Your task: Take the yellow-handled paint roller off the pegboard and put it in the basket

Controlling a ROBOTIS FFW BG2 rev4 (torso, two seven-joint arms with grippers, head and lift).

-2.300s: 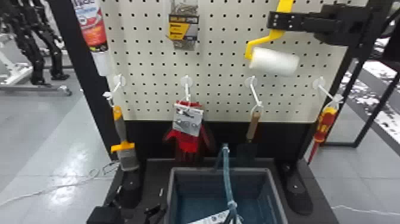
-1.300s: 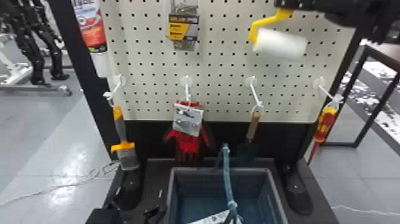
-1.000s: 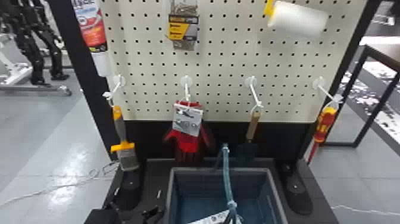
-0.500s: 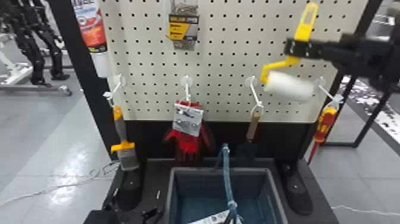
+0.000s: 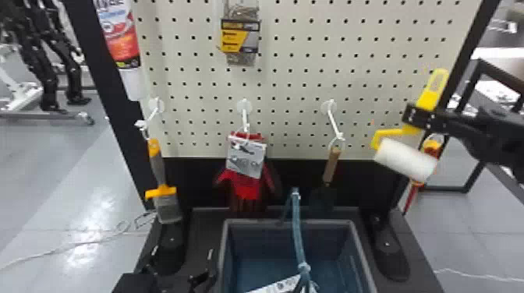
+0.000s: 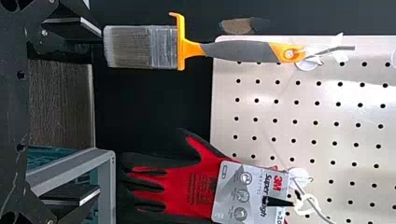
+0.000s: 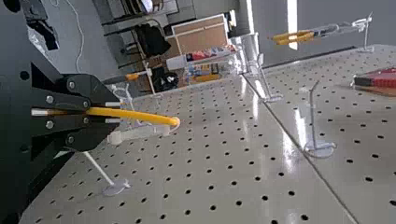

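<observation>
In the head view, the yellow-handled paint roller with a white cylindrical sleeve (image 5: 405,159) is off the cream perforated pegboard (image 5: 288,91), above and right of the grey plastic basket (image 5: 288,221). The right gripper (image 5: 408,115) has the handle, and here's the right wrist view's close look: the right gripper (image 7: 115,113) pinches yellow plastic, flat black fingers closed in on it. Low in the head view, there's the left gripper (image 5: 182,254); its wrist view gives wide-spread, empty fingers and an orange-and-grey paintbrush (image 6: 243,50) hanging.
</observation>
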